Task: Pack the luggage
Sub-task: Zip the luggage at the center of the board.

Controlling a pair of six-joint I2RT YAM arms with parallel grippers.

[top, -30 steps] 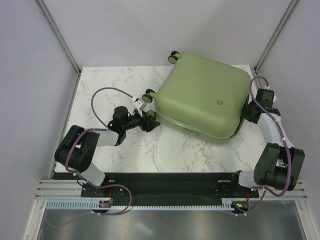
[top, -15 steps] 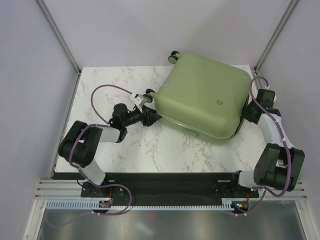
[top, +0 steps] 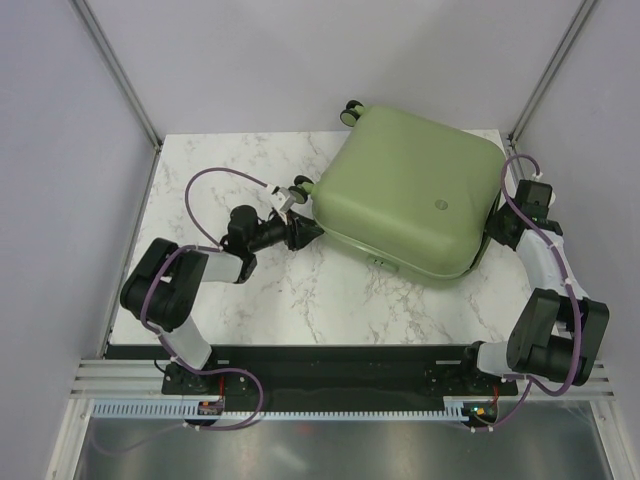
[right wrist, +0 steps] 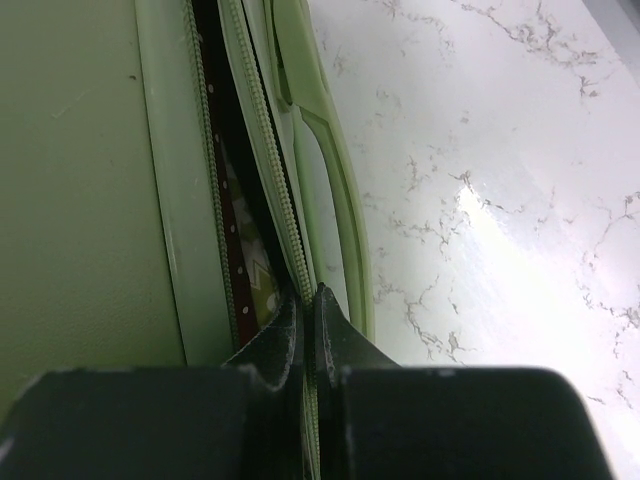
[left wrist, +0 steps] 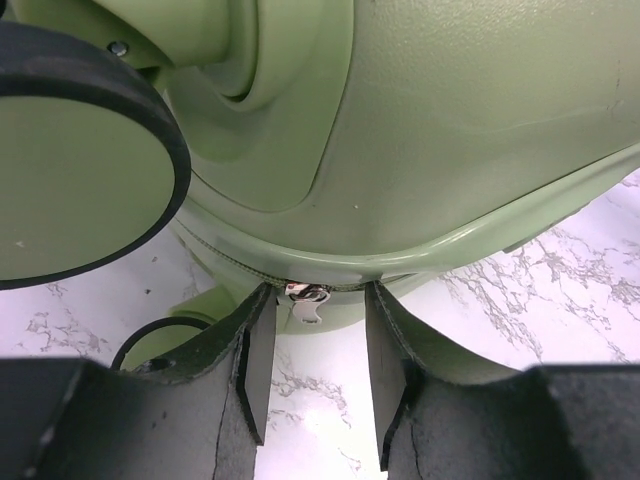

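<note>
A pale green hard-shell luggage (top: 405,190) lies flat, lid up, on the far right part of a marble-topped bench (top: 330,300), turned at an angle so that one wheeled corner juts past the bench's far edge; a small round logo (top: 437,204) shows on its shell. The left gripper (top: 305,232) sits low at the case's near-left corner, just beside a black-and-green caster wheel (left wrist: 70,180). Its fingers (left wrist: 255,350) stand apart on either side of a small metal zip pull (left wrist: 306,298) that hangs from the seam under the shell's rim, and a gap shows on both sides of the pull. At the case's right side, near the bench's right edge, the right gripper (right wrist: 305,320) has its fingertips pressed together against the zip (right wrist: 265,150), and from the wrist view it cannot be told whether anything is pinched between them. There the two halves of the case gape a little, showing dark lining and a scrap of green-and-white pattern inside.
</note>
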